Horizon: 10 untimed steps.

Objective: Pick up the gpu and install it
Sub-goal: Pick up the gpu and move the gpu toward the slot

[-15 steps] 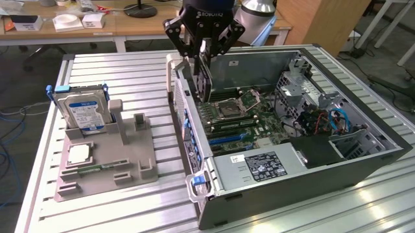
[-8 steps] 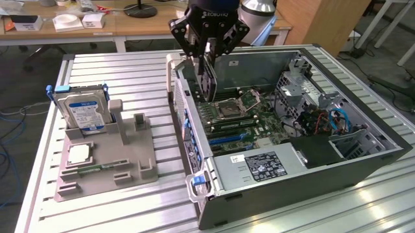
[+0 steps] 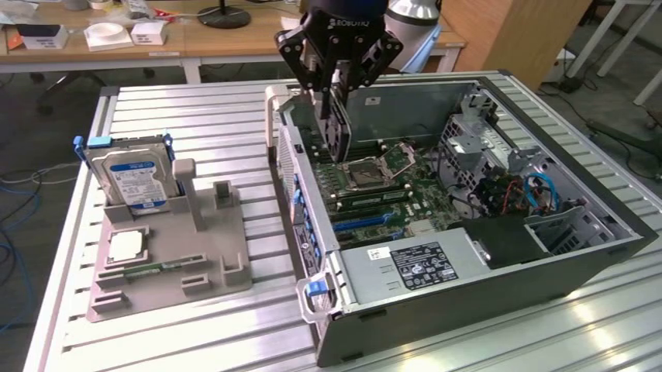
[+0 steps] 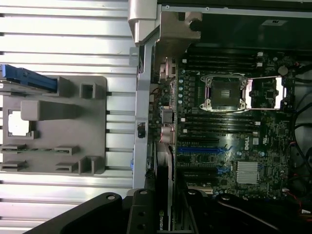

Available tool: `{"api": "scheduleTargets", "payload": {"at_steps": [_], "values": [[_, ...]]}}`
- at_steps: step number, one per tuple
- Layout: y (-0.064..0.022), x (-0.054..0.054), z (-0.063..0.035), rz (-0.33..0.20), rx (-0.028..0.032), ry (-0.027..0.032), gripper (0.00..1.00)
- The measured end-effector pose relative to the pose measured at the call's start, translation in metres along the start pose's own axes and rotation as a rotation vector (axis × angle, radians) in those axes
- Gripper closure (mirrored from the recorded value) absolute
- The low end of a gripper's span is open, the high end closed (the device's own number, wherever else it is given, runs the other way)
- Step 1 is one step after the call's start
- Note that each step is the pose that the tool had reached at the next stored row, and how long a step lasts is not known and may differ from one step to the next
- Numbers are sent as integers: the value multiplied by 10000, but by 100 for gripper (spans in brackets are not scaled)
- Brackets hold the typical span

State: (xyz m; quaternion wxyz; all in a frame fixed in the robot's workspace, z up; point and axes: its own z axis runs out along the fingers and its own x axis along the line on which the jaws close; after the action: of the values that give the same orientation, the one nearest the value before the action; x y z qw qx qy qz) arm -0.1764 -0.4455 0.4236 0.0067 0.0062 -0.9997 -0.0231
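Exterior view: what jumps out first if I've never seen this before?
First, the black gripper holds the gpu upright over the open computer case, near the middle. Inside it, the green motherboard lies bare. At the exterior view's left, a hard drive with a blue label stands in a gray holder.

Lab or workshop: slatted aluminium bench (image 3: 207, 116), open PC case (image 3: 466, 310), cluttered wooden desks (image 3: 207, 39) (cables (image 3: 21, 180) underfoot).

The arm hangs in from above with its wrist vertical and the black gripper (image 3: 333, 94) pointing straight down. The jaws are clamped on the gpu (image 3: 337, 139) (a thin card, held on edge), one finger against each flat face, with the linkages splayed outward above.
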Motion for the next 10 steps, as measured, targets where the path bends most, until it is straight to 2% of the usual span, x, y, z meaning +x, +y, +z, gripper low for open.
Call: {"api": "scheduleTargets", "payload": {"at_steps": [10], "values": [[-1, -88, -1, -9, 1, 1, 74]]}}
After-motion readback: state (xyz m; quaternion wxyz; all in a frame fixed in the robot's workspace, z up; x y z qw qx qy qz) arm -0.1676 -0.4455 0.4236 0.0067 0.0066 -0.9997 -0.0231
